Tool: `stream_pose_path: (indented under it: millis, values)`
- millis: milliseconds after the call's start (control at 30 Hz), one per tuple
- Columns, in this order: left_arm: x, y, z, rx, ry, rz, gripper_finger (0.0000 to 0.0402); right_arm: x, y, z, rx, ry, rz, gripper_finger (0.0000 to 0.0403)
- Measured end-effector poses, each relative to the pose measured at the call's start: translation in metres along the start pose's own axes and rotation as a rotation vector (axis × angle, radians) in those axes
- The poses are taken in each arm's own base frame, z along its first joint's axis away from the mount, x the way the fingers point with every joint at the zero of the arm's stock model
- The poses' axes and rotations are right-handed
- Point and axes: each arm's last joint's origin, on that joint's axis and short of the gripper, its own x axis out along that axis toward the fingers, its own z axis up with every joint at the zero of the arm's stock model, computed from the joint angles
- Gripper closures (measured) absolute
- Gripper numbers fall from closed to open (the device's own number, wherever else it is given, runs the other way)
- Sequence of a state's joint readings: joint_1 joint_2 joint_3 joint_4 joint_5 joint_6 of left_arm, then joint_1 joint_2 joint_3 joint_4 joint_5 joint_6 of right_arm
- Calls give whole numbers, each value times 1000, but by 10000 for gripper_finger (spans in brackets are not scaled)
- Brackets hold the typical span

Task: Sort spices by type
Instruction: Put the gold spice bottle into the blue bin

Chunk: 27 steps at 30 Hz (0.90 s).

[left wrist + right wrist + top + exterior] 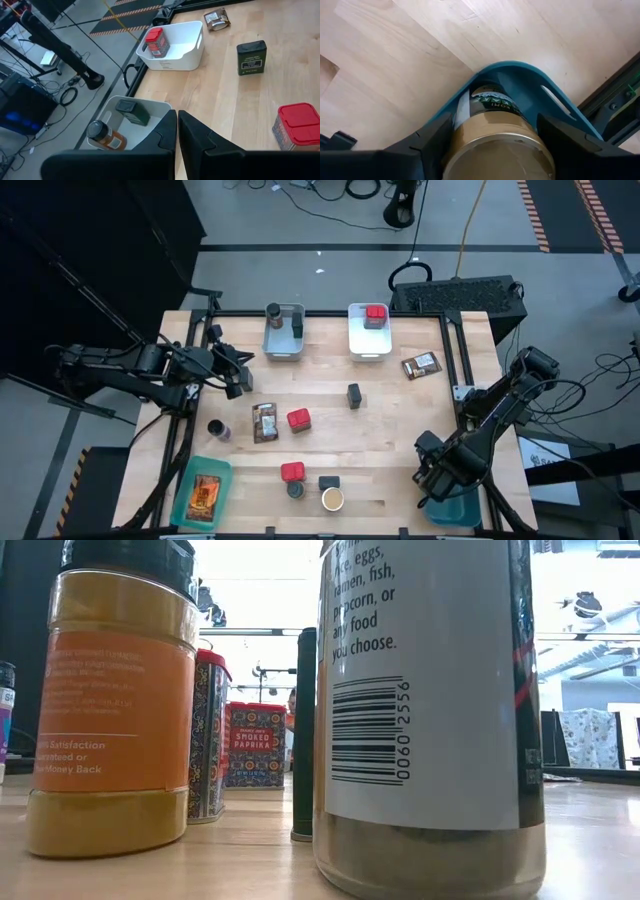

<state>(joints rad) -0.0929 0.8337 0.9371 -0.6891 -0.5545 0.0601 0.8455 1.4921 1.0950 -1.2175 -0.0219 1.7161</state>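
Nearest in the low view stand two jars on the table (250, 870): a barcode jar (430, 710) and an orange-labelled jar (115, 700) with a dark cap. Both look like rigid, smooth plastic, light to moderate in weight we judge, and likely slippery, so a grip across the round body below the cap seems safest.

Next, the right gripper (440, 475) hangs over the blue bin (520, 82) at the table's front right corner. Its fingers (427, 142) are spread either side of a tan-topped jar (497, 145) inside the bin (we cannot tell whether the pads touch it).

Mid-table lie a red tin (298, 418) and a flat printed packet (264, 422). The tin should be stiff with flat sides good for pinching; the packet is soft and thin, best taken by an edge.

The left gripper (177, 131) waits near the table's left edge, fingers pressed together on nothing.

Farthest are the grey bin (283, 330) with two dark items and the white bin (369, 328) with one red tin.

Only the right wrist view shows the jar in the blue bin; from above the arm hides it. The low view gives labels, such as "smoked paprika" on a far tin (258, 745). The high view alone gives the full layout.
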Motion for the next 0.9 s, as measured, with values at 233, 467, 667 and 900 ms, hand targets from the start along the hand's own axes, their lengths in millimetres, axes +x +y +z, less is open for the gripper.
stream_pose_path:
  millis: [233,467,667,900]
  values:
    - [0,0,0,-2,0,0,382,0,2,1,0,-38,29,129]
    - [0,0,0,-2,0,0,382,0,2,1,26,-36,29,116]
    - [0,0,0,-2,0,0,382,0,1,1,65,-34,14,116]
    - [0,0,0,-2,0,-1,382,0,-1,0,81,8,-14,115]
